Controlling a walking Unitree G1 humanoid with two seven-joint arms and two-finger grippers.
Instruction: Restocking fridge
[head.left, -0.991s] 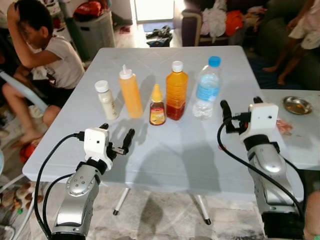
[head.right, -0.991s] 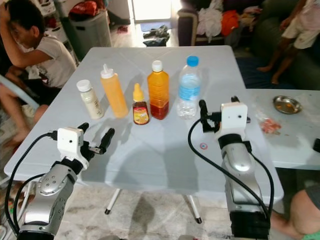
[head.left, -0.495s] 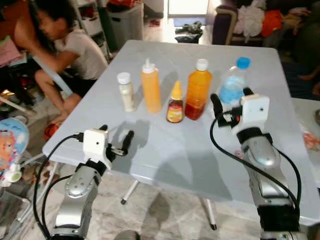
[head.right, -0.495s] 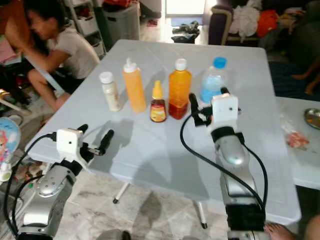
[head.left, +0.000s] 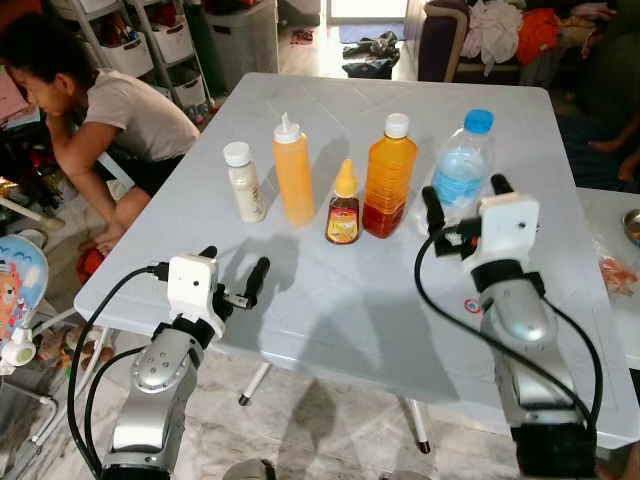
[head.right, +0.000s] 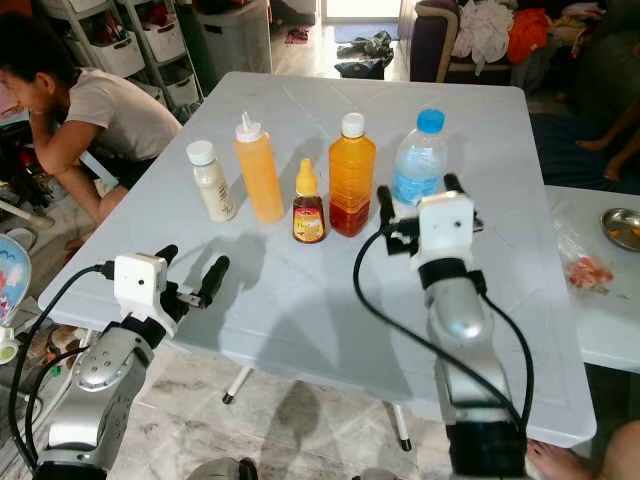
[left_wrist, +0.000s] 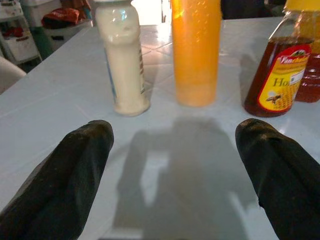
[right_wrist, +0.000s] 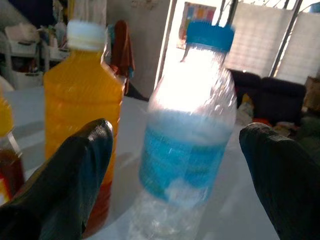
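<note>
Having closed in on the water bottle (head.left: 460, 178) since a second ago, the right gripper (head.left: 461, 205) brackets it with fingers spread, ready to grasp, while the left gripper (head.left: 236, 282) hovers, also spread.

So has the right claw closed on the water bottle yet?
No, the right claw is open, its fingers apart either side of the upright water bottle, not touching it.

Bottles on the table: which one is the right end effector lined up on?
The clear water bottle with the blue cap and label, at the row's right end. It sits between the open right end effector fingers; the others hold orange, amber or cream contents.
</note>
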